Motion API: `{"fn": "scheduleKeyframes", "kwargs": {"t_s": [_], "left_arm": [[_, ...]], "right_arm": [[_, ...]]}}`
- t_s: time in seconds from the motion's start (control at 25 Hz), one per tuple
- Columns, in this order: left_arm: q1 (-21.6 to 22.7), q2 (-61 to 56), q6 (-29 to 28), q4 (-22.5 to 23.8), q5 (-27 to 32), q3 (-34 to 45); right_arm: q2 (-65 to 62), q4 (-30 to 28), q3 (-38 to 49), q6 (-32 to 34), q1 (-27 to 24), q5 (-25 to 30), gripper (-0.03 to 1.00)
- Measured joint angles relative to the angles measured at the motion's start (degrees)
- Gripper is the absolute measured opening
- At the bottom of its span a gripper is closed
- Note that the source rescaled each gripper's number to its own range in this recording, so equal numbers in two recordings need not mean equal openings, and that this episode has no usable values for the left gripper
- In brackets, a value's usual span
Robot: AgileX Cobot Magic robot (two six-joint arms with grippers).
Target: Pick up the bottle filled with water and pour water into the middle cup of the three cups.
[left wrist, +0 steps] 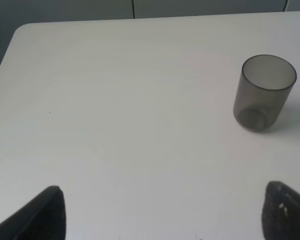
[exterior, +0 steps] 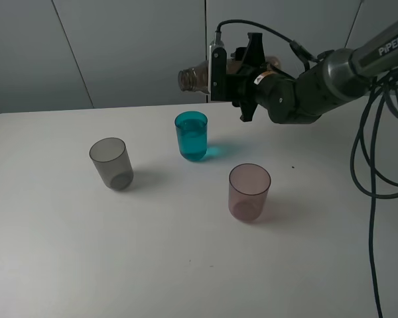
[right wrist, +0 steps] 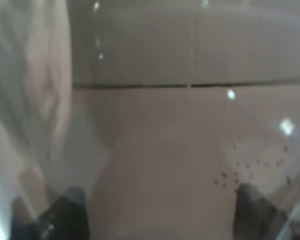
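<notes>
White table (exterior: 66, 265) before grey wall panels (exterior: 119, 53): we see the right arm (exterior: 331, 73) enter from 3 o'clock, the right gripper (exterior: 233, 69) clamped on the bottle (exterior: 196, 77), whose long axis lies near level, mouth toward 9 o'clock. The middle cup (exterior: 191, 136) stands at 6 o'clock below that mouth. We judge it nearer this arm than the left gripper (left wrist: 162, 215), whose jaws stand wide.

R gripper (exterior: 231, 69) clamped, raised, rolled sideways, L gripper (left wrist: 165, 214) spread
</notes>
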Motion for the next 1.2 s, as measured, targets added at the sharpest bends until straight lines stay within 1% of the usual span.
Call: {"fn": "scheduleKeyframes", "kwargs": {"t_s": [0.08,0.16,0.28,0.4,0.64,0.72,0.8,0.84,0.92,1.08,1.2], "left_arm": [[0.0,0.0,0.0,0.0,0.0,0.0],[0.0,0.0,0.0,0.0,0.0,0.0],[0.0,0.0,0.0,0.0,0.0,0.0],[0.0,0.0,0.0,0.0,0.0,0.0],[0.0,0.0,0.0,0.0,0.0,0.0],[0.0,0.0,0.0,0.0,0.0,0.0],[0.0,0.0,0.0,0.0,0.0,0.0],[0.0,0.0,0.0,0.0,0.0,0.0],[0.0,0.0,0.0,0.0,0.0,0.0],[0.0,0.0,0.0,0.0,0.0,0.0],[0.0,0.0,0.0,0.0,0.0,0.0]], "right_arm": [[-2.0,0.0,0.0,13.0,-0.1,0.9,0.03],[-3.7,-1.1,0.4,23.2,-0.9,0.9,0.03],[-6.3,-5.0,2.5,35.0,-2.6,1.0,0.03],[-8.2,-10.8,5.3,47.8,-4.4,1.1,0.03],[-9.6,-25.7,9.0,83.9,-9.6,1.1,0.03],[-9.1,-29.0,9.1,92.0,-11.1,-0.5,0.03],[-7.8,-30.6,9.1,95.9,-11.9,-3.8,0.03],[-6.8,-30.8,9.1,96.3,-12.1,-5.1,0.03],[-4.5,-31.5,9.1,96.0,-12.1,-7.1,0.03],[0.8,-31.5,9.1,93.5,-12.1,-8.9,0.03],[3.8,-31.0,9.1,92.6,-12.1,-12.6,0.03]]}}
